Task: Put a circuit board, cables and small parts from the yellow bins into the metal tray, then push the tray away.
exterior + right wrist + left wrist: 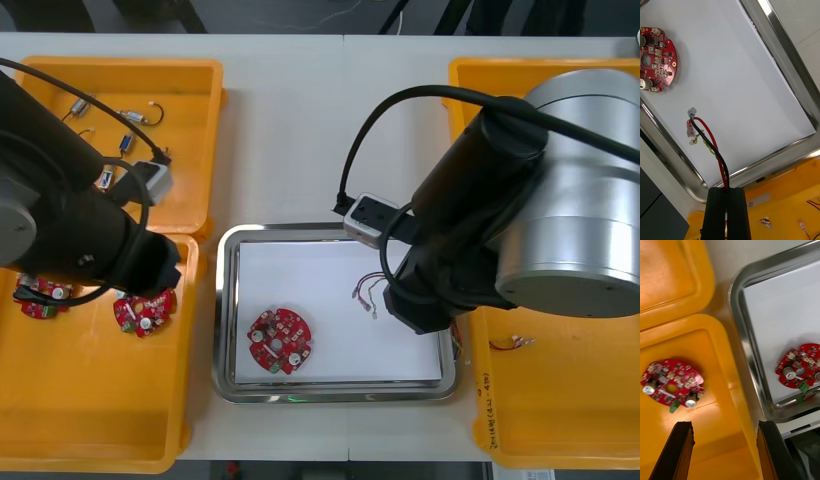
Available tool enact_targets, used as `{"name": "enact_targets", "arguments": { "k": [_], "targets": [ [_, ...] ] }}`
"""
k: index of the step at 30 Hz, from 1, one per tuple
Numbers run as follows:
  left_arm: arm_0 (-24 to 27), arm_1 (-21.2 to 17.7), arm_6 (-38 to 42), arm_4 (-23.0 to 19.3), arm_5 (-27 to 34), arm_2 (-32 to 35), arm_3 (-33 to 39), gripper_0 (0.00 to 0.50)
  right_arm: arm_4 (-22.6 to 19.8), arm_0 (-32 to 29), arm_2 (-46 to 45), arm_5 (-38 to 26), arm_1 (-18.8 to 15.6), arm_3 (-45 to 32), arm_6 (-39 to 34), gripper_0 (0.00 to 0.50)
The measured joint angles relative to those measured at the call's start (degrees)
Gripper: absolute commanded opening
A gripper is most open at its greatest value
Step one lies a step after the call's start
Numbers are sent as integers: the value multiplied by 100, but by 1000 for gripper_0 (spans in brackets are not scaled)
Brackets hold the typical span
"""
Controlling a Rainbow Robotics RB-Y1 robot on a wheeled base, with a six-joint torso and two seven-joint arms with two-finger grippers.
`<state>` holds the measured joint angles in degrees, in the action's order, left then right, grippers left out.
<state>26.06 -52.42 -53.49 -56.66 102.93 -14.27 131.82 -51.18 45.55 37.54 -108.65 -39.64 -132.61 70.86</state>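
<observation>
Cable (711, 146) tight in right tool (726, 189) over tray (793, 75); left tool (725, 425) agape over yellow bin (726, 390).

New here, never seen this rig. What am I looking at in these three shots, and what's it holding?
It's a two-armed robot sorting parts. The wide shot looks down from above the arms; the two upright ones come from cameras on the wrists. On the table sit yellow bins either side of a metal tray, which already holds a red circuit board. The right end effector is shut on a cable over the tray. The left end effector is open above a left-hand bin, near another board.
</observation>
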Motion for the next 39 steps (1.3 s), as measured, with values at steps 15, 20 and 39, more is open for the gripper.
{"name": "enact_targets", "arguments": {
  "k": [15, 20, 39],
  "targets": [
    [-543, -1, -1, -14, 655, 1859, -136, 500, 601, 132, 737, 12, 547, 638, 1923, 0],
    [-552, -1, -3, -13, 657, 2259, -463, 500, 713, 132, 877, 298, 580, 755, 2601, 0],
    [-266, -13, -1326, 125, 658, 2563, -1832, 500, 1092, -373, 1275, 1175, 605, 1325, 2622, 0]
  ]
}}
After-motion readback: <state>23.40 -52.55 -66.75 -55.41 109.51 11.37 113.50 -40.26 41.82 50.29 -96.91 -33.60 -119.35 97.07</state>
